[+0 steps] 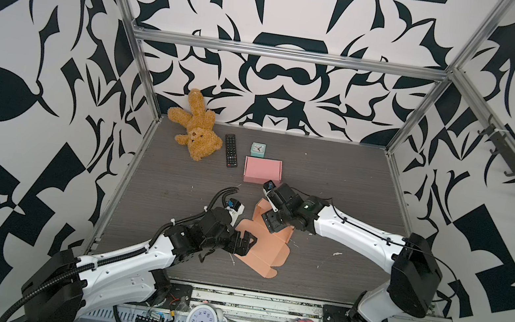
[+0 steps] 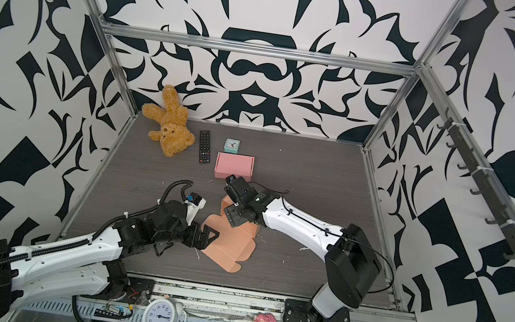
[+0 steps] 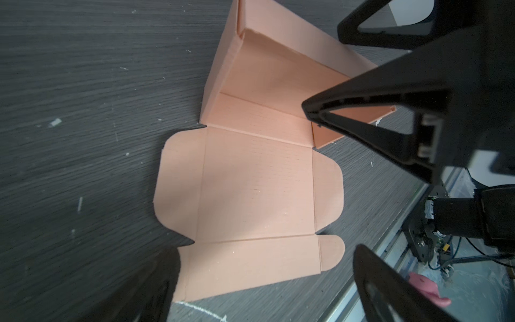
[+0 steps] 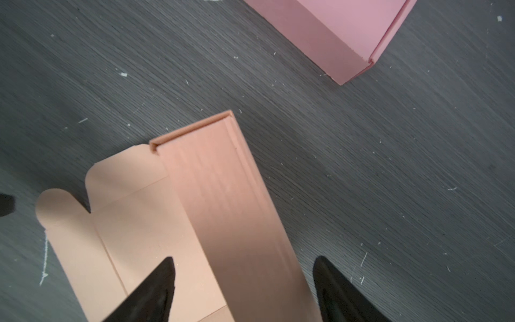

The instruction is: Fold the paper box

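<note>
- While the peach paper box (image 1: 266, 255) lies half made on the dark table (image 1: 175, 191), near the front and between my two arms, I take a good look at it.
- One long wall (image 4: 228, 195) stands up already. The side walls joined to it stand up too. Only the lid part, with its round flaps (image 3: 178, 189), lies flat.
- My left pincer (image 1: 246, 244) is wide open over the box's left edge and holds nothing.
- My right pincer (image 4: 243, 258) is open too, with one finger on each side of the raised wall. I see no squeeze on it.
- I think the box is very light, thin card. It should bend easily along its fold lines. A hard pinch could dent it, and it may slide on the smooth table.
- I would take a flap by its edge, close to a fold line, and press the box floor down with the other pincer.
</note>
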Motion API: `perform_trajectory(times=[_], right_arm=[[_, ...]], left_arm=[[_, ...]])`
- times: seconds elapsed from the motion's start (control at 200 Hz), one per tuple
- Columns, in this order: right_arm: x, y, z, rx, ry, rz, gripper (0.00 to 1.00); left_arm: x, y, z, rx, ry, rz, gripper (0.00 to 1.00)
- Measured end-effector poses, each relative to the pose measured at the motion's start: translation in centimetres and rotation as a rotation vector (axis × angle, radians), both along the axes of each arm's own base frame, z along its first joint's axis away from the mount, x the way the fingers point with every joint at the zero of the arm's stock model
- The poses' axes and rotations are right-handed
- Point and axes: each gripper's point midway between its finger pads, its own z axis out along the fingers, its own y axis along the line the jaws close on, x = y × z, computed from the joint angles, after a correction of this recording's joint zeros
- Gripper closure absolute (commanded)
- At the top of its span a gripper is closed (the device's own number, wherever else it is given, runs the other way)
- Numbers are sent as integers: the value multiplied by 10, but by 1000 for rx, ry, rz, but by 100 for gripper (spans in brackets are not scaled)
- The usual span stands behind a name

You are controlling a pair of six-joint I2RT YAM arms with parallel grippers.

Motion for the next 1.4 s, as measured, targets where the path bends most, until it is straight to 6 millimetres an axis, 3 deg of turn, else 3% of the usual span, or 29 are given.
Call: perform_trajectory(times=[0.54, 0.97, 1.4], right_arm=[[16, 2, -9, 45, 43, -20, 33], [27, -2, -9, 110, 78, -41, 41], [38, -11, -21, 204, 156, -90, 46]], left_arm=[[7, 7, 10, 15, -26, 29, 1], [11, 7, 7, 26, -31, 37, 1], [14, 13, 24, 1, -62, 53, 1]])
